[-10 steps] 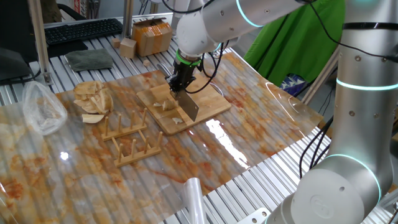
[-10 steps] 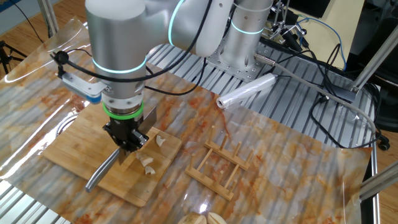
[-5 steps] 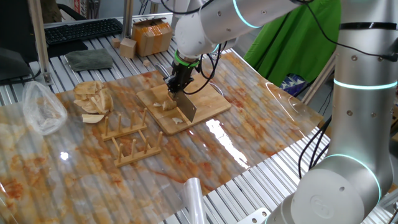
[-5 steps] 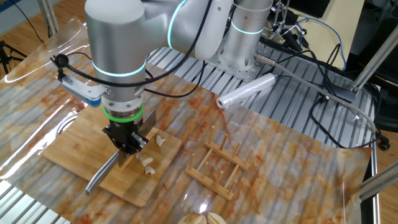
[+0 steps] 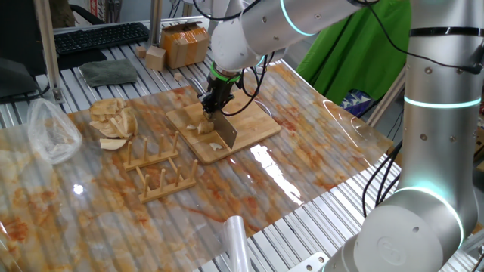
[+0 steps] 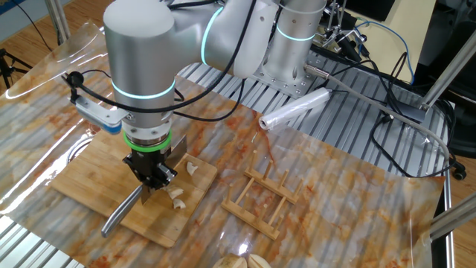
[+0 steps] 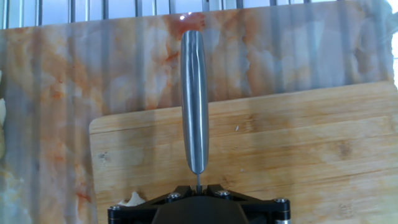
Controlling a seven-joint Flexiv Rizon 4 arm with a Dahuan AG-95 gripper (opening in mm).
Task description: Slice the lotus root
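Marbled orange-and-grey sheeting is covering the table, where the black two-finger gripper point(image 6: 154, 179) is clamping a steel-handled cleaver point(image 5: 227, 132) over the pale bamboo cutting board point(image 6: 89, 184). Small cream lotus root pieces point(image 6: 178, 196) are lying just beside the blade, so pressing straight down, blade upright, seems wisest. No readable writing is showing.
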